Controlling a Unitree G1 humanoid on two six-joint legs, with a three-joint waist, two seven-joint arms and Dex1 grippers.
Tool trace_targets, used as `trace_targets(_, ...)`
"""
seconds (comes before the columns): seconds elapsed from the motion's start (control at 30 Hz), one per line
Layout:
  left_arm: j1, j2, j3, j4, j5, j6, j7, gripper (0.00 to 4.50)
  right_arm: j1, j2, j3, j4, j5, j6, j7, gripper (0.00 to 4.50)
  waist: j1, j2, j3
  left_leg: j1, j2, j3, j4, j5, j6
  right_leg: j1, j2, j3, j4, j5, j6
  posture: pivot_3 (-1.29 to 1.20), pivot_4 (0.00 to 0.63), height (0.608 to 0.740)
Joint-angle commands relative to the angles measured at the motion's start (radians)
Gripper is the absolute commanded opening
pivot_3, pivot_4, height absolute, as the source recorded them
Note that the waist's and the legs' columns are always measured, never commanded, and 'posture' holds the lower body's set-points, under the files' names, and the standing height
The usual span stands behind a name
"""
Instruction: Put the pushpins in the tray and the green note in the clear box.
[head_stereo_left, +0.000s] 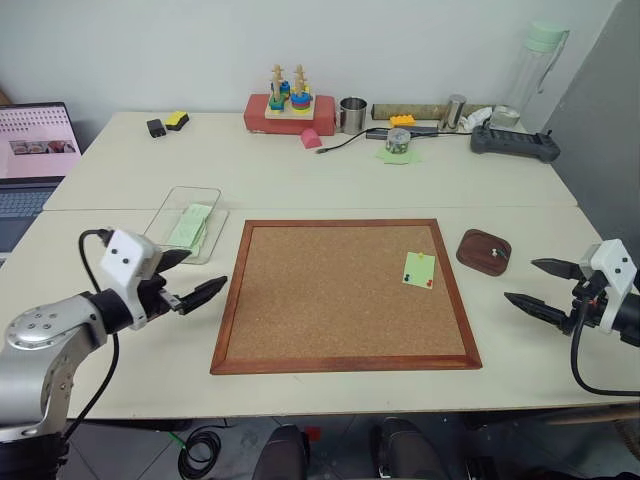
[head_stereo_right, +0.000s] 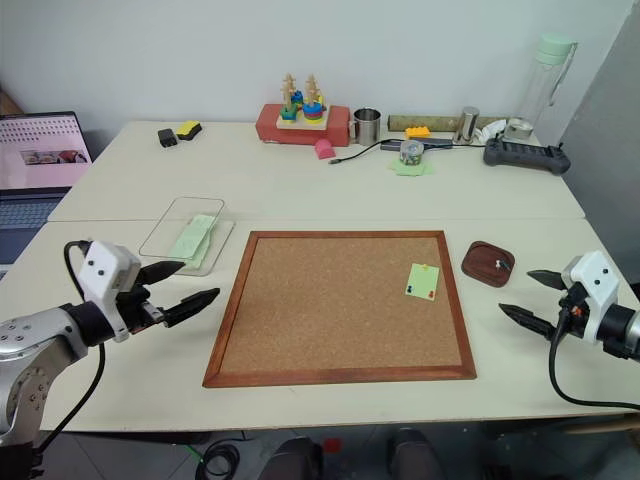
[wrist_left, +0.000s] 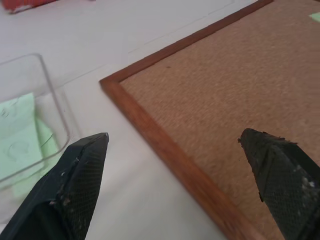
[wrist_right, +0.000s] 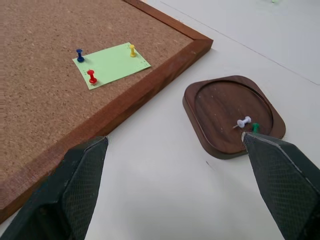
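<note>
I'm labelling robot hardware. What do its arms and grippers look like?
Each gripper, left and right, has two black, pointed, cross-hatch textured fingers on a white block. The left arm is silver-grey with black joints. Black cables loop from both wrists.

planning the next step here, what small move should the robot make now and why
Probably reach the right gripper toward the green note on the cork board and pull a pin. The note is held by a blue pin, a red pin and a yellow pin. That gripper is open, empty, nearest, and beside the tray.
</note>
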Motion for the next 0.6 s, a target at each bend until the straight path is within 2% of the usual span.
trace_targets(0.03, -0.068, -0.002, -0.089, -0.073, 0.009, -0.012, -0.004, 3.63, 0.004, 0.004, -0.044, -0.099, 0.045, 0.030, -0.020, 4.50, 0.000, 0.000, 0.000, 0.000, 0.000, 0.000, 0.000, 0.000, 0.000, 0.000, 0.000, 0.000, 0.000, 0.000, 0.000, 0.00, 0.150, 0.740)
trace_targets(0.37, -0.129, -0.102, -0.313, -0.047, 0.084, -0.080, 0.009, 1.49, 0.000, 0.024, -0.026, -0.212, 0.086, 0.087, -0.053, 4.50, -0.002, 0.000, 0.000, 0.000, 0.000, 0.000, 0.000, 0.000, 0.000, 0.000, 0.000, 0.000, 0.000, 0.000, 0.000, 0.00, 0.150, 0.740)
trace_targets(0.57, -0.153, -0.186, -0.393, 0.002, 0.133, -0.139, 0.018, 0.40, -0.043, 0.033, 0.014, -0.237, 0.102, 0.113, -0.050, 4.50, -0.001, 0.000, 0.000, 0.000, 0.000, 0.001, 0.001, 0.000, 0.000, 0.000, 0.000, 0.001, 0.000, 0.001, 0.001, 0.00, 0.150, 0.740)
trace_targets(0.6, -0.160, -0.194, -0.407, 0.009, 0.144, -0.146, 0.015, 0.11, -0.052, 0.035, 0.028, -0.239, 0.103, 0.117, -0.046, 4.50, -0.001, 0.000, 0.000, 0.000, 0.000, 0.001, 0.001, 0.000, 0.000, 0.000, 0.000, 0.001, 0.000, 0.001, 0.001, 0.00, 0.150, 0.740)
